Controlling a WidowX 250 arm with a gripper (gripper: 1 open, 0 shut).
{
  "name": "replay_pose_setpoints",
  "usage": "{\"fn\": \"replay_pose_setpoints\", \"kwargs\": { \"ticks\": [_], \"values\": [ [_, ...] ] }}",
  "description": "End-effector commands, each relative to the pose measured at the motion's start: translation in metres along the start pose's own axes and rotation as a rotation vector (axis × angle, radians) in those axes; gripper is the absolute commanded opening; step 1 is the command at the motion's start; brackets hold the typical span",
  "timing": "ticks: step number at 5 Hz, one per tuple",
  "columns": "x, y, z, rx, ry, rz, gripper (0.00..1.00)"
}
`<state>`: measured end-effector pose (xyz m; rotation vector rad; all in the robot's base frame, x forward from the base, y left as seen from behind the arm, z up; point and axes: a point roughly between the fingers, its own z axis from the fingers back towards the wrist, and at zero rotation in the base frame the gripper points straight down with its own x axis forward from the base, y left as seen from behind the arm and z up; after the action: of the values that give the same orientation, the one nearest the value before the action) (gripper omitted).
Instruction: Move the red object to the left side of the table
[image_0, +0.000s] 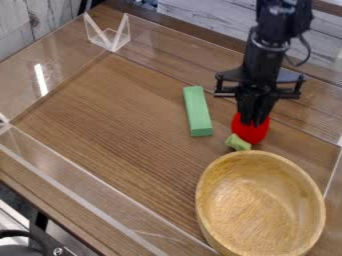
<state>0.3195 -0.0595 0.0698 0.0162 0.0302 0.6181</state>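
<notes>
Red object (250, 127), right side of table (120, 120) beside wooden bowl (261, 205): directly beneath the downward-pointing tool (255, 113), whose fingers were clenched on it.

What we could not see in full

The gripper (254, 104) covered the top of the red object (250, 127), so we could not make out where its fingertips met the fruit; the arm ran off the upper edge, the wooden bowl (261, 205) was clipped at the bottom, and the table (107, 120) was cut at its near-left corner.
</notes>
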Motion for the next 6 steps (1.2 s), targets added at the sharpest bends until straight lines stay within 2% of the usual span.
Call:
{"fn": "replay_pose_setpoints", "kwargs": {
  "ticks": [1,2,3,4,5,6],
  "values": [
    [0.012,0.002,0.052,-0.098,-0.06,0.051,0.0],
    [0.03,0.013,0.086,-0.15,-0.072,0.112,0.0],
    [0.026,0.001,0.071,-0.128,-0.077,0.158,1.0],
    [0.018,-0.009,0.064,-0.11,-0.073,0.208,1.0],
    [0.018,-0.013,0.053,-0.073,-0.074,0.244,1.0],
    [0.018,-0.013,0.032,-0.035,-0.079,0.236,1.0]
  ]
}}
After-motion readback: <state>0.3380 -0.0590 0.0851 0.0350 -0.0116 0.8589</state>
